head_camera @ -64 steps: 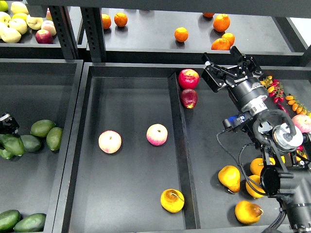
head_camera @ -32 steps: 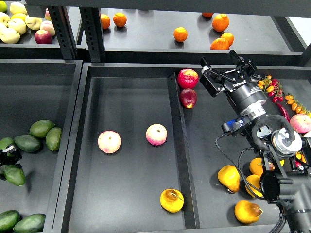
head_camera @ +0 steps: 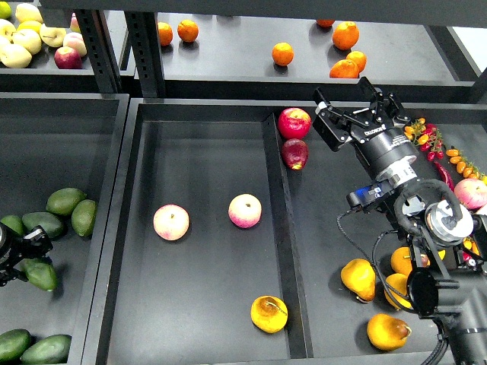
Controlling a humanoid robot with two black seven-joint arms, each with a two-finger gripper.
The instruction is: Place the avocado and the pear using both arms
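Note:
My left gripper shows at the far left edge over the left tray. It is shut on a dark green avocado that hangs just below it. A yellow-orange pear with a brown stem lies at the front right of the middle tray. My right gripper is open and empty above the back of the right tray, just right of a red apple. It is far from the pear.
Two pink-yellow apples lie mid-tray. More avocados lie in the left tray. A dark red apple lies near the divider, and more pears lie front right. Oranges are on the back shelf.
My left gripper has dropped from the avocado pile toward the front and shifted right, carrying an avocado. My right gripper stayed almost still.

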